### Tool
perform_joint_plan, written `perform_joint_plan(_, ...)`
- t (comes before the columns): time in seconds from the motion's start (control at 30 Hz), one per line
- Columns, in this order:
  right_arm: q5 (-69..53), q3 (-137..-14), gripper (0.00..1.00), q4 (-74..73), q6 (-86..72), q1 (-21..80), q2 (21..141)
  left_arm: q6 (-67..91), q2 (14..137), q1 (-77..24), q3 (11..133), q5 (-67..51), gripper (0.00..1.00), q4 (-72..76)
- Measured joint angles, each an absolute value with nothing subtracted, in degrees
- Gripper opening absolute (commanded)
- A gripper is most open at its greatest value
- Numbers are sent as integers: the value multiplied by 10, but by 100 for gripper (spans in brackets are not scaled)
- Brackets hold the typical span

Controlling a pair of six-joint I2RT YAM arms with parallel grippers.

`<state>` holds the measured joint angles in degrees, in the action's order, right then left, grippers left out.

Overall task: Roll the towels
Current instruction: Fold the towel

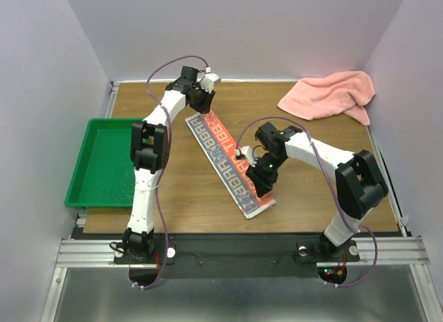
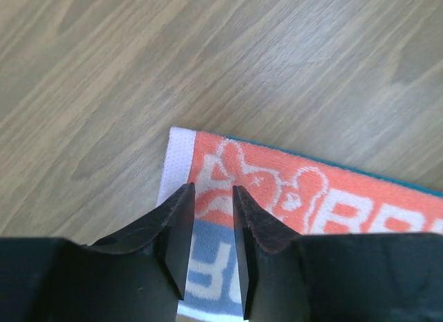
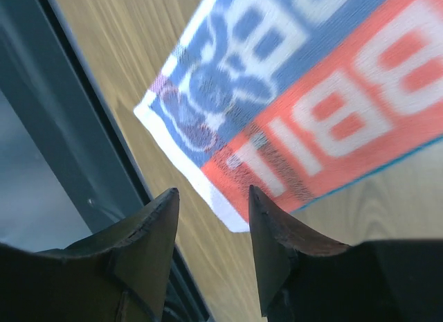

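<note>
The printed towel (image 1: 225,163) lies flat on the wooden table as a long folded strip, running diagonally from far left to near right. My left gripper (image 1: 201,106) hovers over its far end. In the left wrist view the left gripper (image 2: 212,190) is open by a narrow gap, and the red and grey print of the printed towel (image 2: 277,190) shows flat beneath it. My right gripper (image 1: 263,189) hangs over the near end. The right gripper (image 3: 212,194) stands open and empty just off the corner of the printed towel (image 3: 311,114). The pink towel (image 1: 332,95) sits crumpled at the far right.
A green tray (image 1: 104,163) sits on the table's left side. An aluminium rail (image 1: 228,249) runs along the near edge, and it shows as the dark rail (image 3: 69,163) close to the towel's near corner. Grey walls enclose the table on three sides.
</note>
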<state>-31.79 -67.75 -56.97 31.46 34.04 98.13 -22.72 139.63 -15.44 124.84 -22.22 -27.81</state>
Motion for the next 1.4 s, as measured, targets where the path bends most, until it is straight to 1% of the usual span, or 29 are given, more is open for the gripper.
perform_joint_plan(0.03, -325, -687, 49, -568, 314, 335, 978, -225, 1390, -155, 1245, -222, 42, -277)
perform_joint_plan(0.1, -334, -696, 46, -568, 310, 320, 964, -220, 1345, -154, 1193, -220, 43, -270)
perform_joint_plan(0.2, -329, -698, 39, -567, 305, 296, 953, -213, 1237, -154, 1059, -222, 43, -261)
perform_joint_plan(0.27, -317, -698, 37, -565, 301, 288, 962, -201, 1182, -157, 1001, -215, 40, -255)
perform_joint_plan(0.37, -298, -696, 33, -562, 301, 289, 994, -179, 1134, -171, 948, -201, 39, -236)
perform_joint_plan(0.5, -274, -688, 29, -558, 302, 289, 1037, -159, 1134, -196, 906, -192, 37, -210)
perform_joint_plan(0.6, -265, -675, 27, -554, 303, 290, 1061, -145, 1161, -215, 889, -191, 35, -208)
perform_joint_plan(0.77, -267, -673, 26, -554, 302, 305, 1065, -134, 1215, -216, 901, -193, 33, -200)
perform_joint_plan(0.87, -279, -673, 26, -555, 295, 331, 1073, -133, 1239, -214, 940, -196, 32, -204)
perform_joint_plan(1.0, -312, -684, 39, -564, 275, 365, 1096, -139, 1295, -213, 1022, -206, 30, -216)
perform_joint_plan(1.03, -332, -691, 41, -566, 267, 372, 1107, -143, 1318, -213, 1063, -214, 30, -230)
perform_joint_plan(1.07, -344, -696, 42, -565, 263, 375, 1113, -146, 1333, -213, 1084, -217, 30, -232)
perform_joint_plan(1.1, -363, -702, 47, -562, 250, 378, 1122, -151, 1352, -213, 1116, -224, 31, -237)
perform_joint_plan(1.13, -374, -706, 49, -561, 244, 380, 1127, -154, 1365, -215, 1135, -228, 32, -237)
perform_joint_plan(1.17, -385, -708, 52, -558, 235, 380, 1130, -158, 1372, -215, 1148, -234, 34, -238)
perform_joint_plan(1.2, -391, -710, 59, -556, 229, 380, 1131, -162, 1379, -216, 1160, -238, 38, -241)
perform_joint_plan(1.23, -401, -710, 63, -552, 223, 381, 1130, -166, 1379, -215, 1164, -241, 42, -244)
perform_joint_plan(1.27, -411, -710, 69, -549, 216, 382, 1127, -170, 1379, -214, 1164, -243, 48, -244)
perform_joint_plan(1.33, -419, -708, 73, -543, 209, 384, 1115, -176, 1374, -211, 1162, -248, 53, -244)
perform_joint_plan(1.4, -422, -699, 73, -528, 206, 386, 1087, -177, 1346, -206, 1126, -255, 58, -231)
